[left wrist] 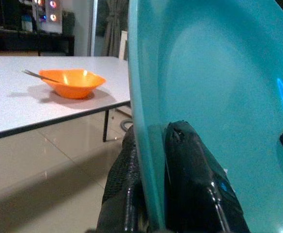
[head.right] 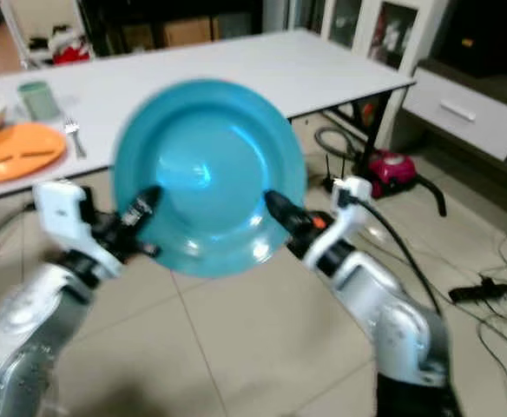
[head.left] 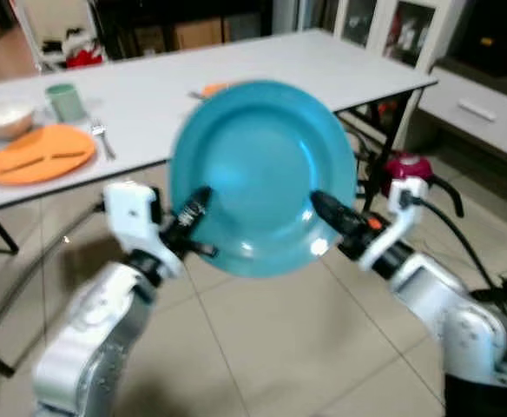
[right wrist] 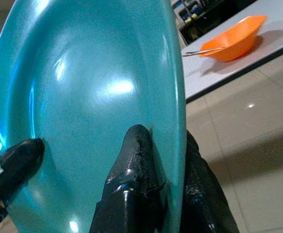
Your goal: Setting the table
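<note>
A large teal plate (head.left: 262, 174) is held up in front of me, tilted toward the camera, above the tiled floor near the white table (head.left: 323, 61). My left gripper (head.left: 194, 217) is shut on the plate's lower left rim, and my right gripper (head.left: 330, 213) is shut on its lower right rim. In the left wrist view the fingers (left wrist: 195, 179) pinch the plate's rim (left wrist: 141, 145) between them. The right wrist view has the same pinch on the teal plate (right wrist: 98, 97) by its fingers (right wrist: 132, 170).
On the table's left end lie an orange plate (head.left: 41, 155), a fork (head.left: 103, 139), a green cup (head.left: 63, 100) and a bowl (head.left: 6, 117). An orange bowl (left wrist: 72, 82) with a utensil sits behind the plate. A red vacuum (head.left: 405, 165) and cables lie at right.
</note>
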`<state>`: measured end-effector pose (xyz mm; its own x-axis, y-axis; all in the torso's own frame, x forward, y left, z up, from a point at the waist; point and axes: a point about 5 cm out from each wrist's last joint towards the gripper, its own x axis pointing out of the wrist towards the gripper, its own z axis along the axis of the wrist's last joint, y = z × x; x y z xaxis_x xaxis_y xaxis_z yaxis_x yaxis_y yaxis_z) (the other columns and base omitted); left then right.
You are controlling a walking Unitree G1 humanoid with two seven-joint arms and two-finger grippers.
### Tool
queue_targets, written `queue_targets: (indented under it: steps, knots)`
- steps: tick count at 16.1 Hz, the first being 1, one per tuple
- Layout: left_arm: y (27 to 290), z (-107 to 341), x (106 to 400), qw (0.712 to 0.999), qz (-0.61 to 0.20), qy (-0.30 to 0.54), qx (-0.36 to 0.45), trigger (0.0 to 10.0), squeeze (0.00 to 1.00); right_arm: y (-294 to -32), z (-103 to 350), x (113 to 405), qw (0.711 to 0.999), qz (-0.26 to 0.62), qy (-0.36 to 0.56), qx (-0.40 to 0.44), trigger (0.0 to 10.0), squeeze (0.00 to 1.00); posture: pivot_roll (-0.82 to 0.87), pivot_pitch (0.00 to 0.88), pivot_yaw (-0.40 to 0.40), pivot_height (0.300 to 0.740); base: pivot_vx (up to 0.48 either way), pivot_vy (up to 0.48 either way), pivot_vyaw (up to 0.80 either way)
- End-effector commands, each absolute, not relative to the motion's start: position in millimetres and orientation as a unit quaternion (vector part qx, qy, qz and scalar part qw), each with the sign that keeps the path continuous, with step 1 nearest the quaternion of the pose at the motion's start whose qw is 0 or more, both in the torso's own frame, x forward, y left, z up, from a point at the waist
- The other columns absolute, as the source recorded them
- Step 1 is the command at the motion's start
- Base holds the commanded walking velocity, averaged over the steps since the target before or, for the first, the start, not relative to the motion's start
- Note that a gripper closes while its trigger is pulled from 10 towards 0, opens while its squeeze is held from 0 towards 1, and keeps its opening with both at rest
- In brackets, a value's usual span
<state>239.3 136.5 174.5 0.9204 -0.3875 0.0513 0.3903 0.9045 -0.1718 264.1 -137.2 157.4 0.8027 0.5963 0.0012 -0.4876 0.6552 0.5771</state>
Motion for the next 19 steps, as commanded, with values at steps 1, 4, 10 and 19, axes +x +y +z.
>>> queue_targets:
  steps: [1, 4, 10, 19]
  knots:
    - [139.5, 177.2, 242.4, 0.988, -0.153, -0.013, -0.011, 10.0, 0.0, -116.5, 160.7, 267.1, 0.913, 0.303, 0.113, 0.249, 10.0, 0.0, -0.09, 0.0, 0.023, 0.74, 0.386, 0.0, 0.0]
    - [137.2, 179.7, 240.4, 0.984, -0.169, -0.022, -0.059, 10.0, 0.0, -114.6, 164.1, 266.4, 0.897, 0.337, 0.114, 0.264, 10.0, 0.0, -0.09, 0.0, 0.019, 0.74, 0.379, 0.0, 0.0]
    - [132.8, 180.3, 235.2, 0.963, -0.239, -0.012, -0.122, 10.0, 0.0, -117.9, 164.9, 260.0, 0.858, 0.412, 0.13, 0.278, 10.0, 0.0, -0.09, 0.0, 0.02, 0.74, 0.361, 0.0, 0.0]
    - [137.7, 182.5, 233.3, 0.95, -0.273, -0.003, -0.154, 10.0, 0.0, -120.7, 168.9, 260.7, 0.83, 0.439, 0.132, 0.316, 10.0, 0.0, -0.09, 0.0, 0.02, 0.74, 0.342, 0.0, 0.0]
